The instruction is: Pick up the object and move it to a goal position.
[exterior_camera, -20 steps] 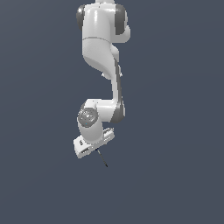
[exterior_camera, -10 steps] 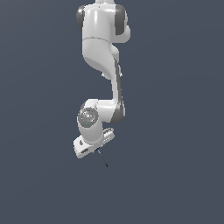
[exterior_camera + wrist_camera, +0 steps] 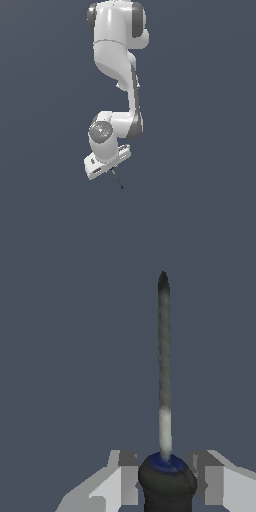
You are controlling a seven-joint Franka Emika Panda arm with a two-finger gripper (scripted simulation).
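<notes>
In the lower middle of the exterior frame: we find the gripper (image 3: 111, 169) at the end of the white Panda arm (image 3: 116, 55), which reaches down from the top centre against a plain grey-blue ground.
Step in hand: we judge this to be the carry, the pick-up being done, since the screwdriver (image 3: 117, 179) pokes out below the hand with nothing visibly under it.
Next move: we see no goal marker in either view, so we can only say that the arm needs to travel to the goal with the grip kept firm and the tool not allowed to swing.
Hand: in the wrist view we see the two pale fingers (image 3: 124, 476) drawn in close, one on each side of the black handle, clamped on it with no gap that we can make out.
Screwdriver: its handle (image 3: 167, 485) sits between the fingers at the bottom centre of the wrist frame, a blue ring at its top, and the thin shaft (image 3: 164, 366) runs straight up the frame to a dark tip.
Risk: we think the rounded handle could twist in the grip.
</notes>
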